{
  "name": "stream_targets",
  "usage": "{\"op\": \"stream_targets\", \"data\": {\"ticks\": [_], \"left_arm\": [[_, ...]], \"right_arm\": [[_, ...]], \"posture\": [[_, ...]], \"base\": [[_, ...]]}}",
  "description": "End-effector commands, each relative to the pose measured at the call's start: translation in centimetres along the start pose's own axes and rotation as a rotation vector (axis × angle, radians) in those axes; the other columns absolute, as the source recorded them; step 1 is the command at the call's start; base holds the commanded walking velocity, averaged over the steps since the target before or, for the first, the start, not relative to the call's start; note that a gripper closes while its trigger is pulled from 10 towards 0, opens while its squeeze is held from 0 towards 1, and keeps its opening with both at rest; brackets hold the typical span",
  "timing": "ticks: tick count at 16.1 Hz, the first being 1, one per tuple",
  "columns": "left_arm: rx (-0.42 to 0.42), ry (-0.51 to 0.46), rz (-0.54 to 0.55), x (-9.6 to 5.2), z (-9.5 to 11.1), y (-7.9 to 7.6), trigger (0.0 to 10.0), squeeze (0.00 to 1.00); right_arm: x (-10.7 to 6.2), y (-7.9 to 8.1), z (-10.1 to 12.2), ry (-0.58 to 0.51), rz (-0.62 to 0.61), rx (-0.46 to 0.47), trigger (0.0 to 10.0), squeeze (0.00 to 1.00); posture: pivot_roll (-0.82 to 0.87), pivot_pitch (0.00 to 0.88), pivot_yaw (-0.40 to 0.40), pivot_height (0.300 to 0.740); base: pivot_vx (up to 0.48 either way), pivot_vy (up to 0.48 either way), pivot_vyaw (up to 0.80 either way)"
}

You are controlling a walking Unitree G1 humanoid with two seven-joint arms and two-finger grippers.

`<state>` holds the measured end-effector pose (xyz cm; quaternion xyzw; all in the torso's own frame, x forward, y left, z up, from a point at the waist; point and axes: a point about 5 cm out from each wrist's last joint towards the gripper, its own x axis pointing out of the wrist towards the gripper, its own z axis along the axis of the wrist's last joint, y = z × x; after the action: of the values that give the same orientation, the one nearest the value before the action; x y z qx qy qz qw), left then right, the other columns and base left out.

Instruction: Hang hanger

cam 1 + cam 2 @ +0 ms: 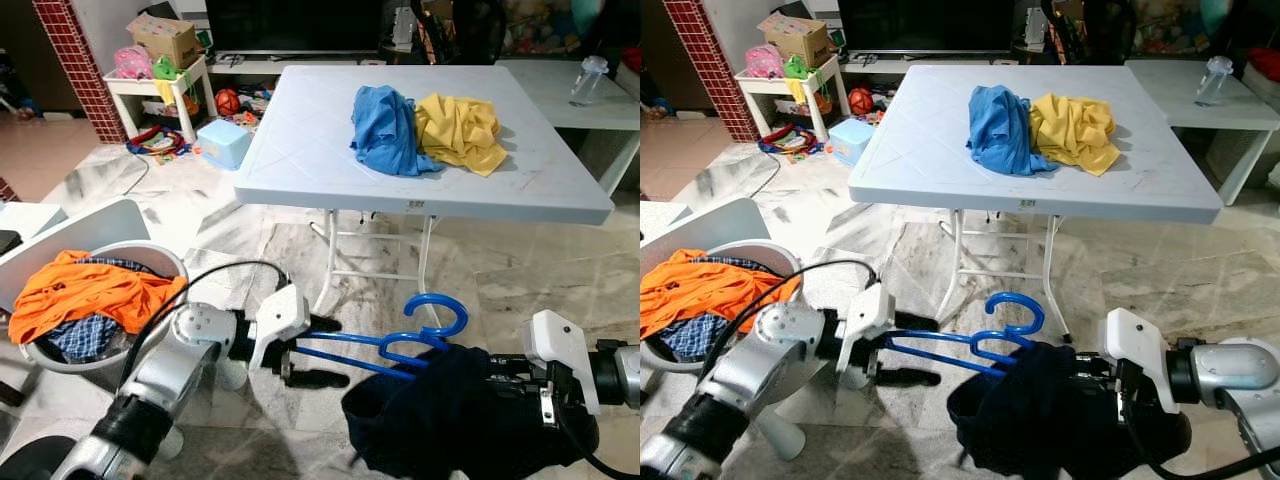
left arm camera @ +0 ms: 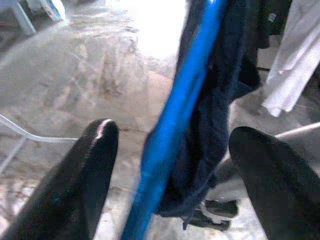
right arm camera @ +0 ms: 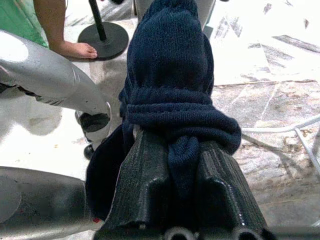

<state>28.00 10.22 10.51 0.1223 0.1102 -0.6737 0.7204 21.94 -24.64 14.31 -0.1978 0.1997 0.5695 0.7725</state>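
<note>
- Lower centre of frame: blue hanger (image 1: 400,345) lies between the left gripper (image 2: 172,165), fingers spread wide around its bar.
- Lower right: right gripper (image 3: 182,165) pinches the navy garment (image 1: 450,415).
- Risk: unclamped, the hanger could slip floorward, dragged by the garment's weight.

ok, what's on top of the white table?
On the white table: a crumpled blue cloth touching a yellow cloth beside it. Anything under those cloths is covered and can't be seen.

The dark blue cloth (image 1: 455,410) covers the right hand's fingers and one end of the blue hanger (image 1: 400,345). The person's leg is cut off from view above the foot.
</note>
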Motion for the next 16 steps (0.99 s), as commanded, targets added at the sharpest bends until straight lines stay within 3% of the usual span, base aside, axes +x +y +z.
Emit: {"op": "stream_targets", "data": {"ticks": [1,4,10,16], "left_arm": [[0.041,0.0,0.026,-0.1,0.6,0.7,0.0,0.0],[0.083,-0.015,0.068,0.0,1.0,1.4,0.0,0.0],[0.09,0.0,0.013,0.5,0.5,1.0,0.0,0.0],[0.1,0.005,-0.012,0.9,0.4,1.0,0.0,0.0]], "right_arm": [[-0.5,-0.1,0.7,0.0,0.013,-0.042,10.0,0.0],[-0.4,-0.7,0.7,0.032,-0.015,-0.084,10.0,0.0],[0.1,-1.6,1.2,0.01,-0.056,-0.124,10.0,0.0],[0.0,-1.3,1.3,0.003,-0.034,-0.123,10.0,0.0]], "posture": [[-0.08,0.0,0.021,0.74],[-0.08,0.0,0.021,0.74],[-0.08,0.0,0.021,0.74],[-0.08,0.0,0.025,0.74]], "base": [[0.0,0.0,0.0],[0.0,0.0,0.0],[0.0,0.0,0.0],[0.0,0.0,0.0]]}}
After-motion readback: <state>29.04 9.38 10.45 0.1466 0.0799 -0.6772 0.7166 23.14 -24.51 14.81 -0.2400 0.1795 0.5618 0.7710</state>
